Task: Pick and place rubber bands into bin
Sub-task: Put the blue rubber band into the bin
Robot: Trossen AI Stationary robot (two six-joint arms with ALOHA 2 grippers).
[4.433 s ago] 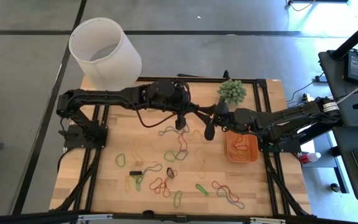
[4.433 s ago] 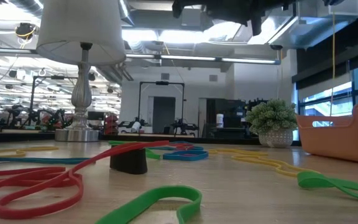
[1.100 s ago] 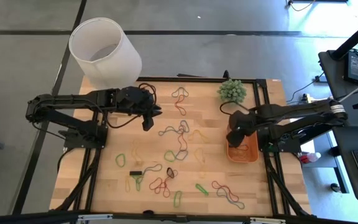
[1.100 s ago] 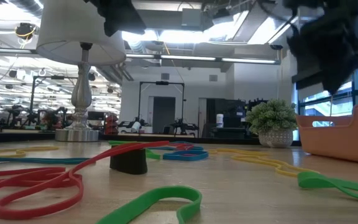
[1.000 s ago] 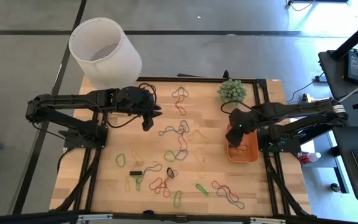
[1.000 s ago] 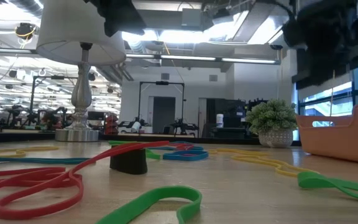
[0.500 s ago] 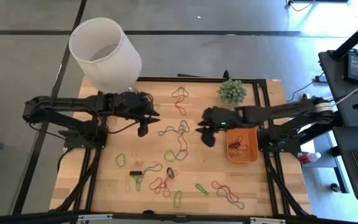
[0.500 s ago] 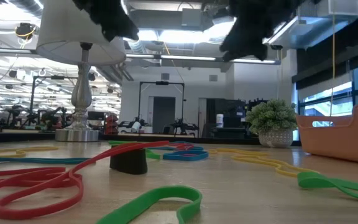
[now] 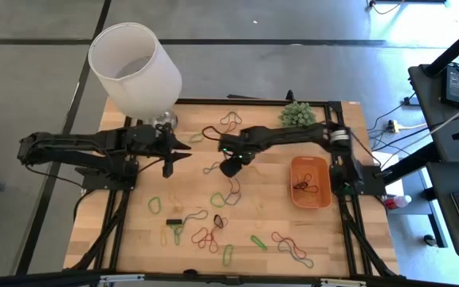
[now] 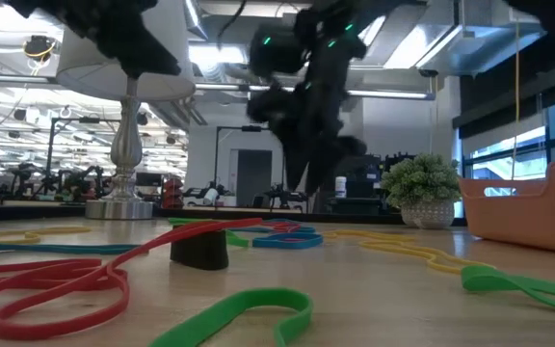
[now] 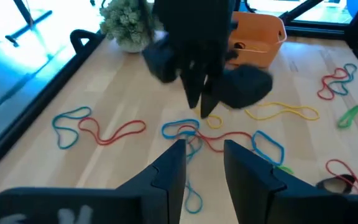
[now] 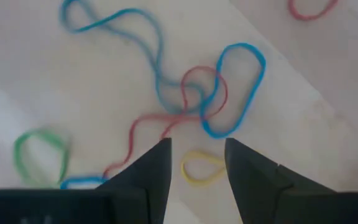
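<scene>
Right gripper point(image 9: 229, 169), fingers apart and empty, has swung left from the bin point(image 9: 311, 182) to above the central tangle of rubber bands point(image 9: 231, 171); probably the next pick. Left gripper point(image 9: 168, 168), slightly open, has retreated left. Bin holds few bands.

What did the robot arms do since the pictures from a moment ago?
The right tool left the orange bin and swung across to the tangled rubber bands mid-table, fingers open above them. The left tool pulled back toward its own side. Lamp, plant and the scattered bands stayed put.
</scene>
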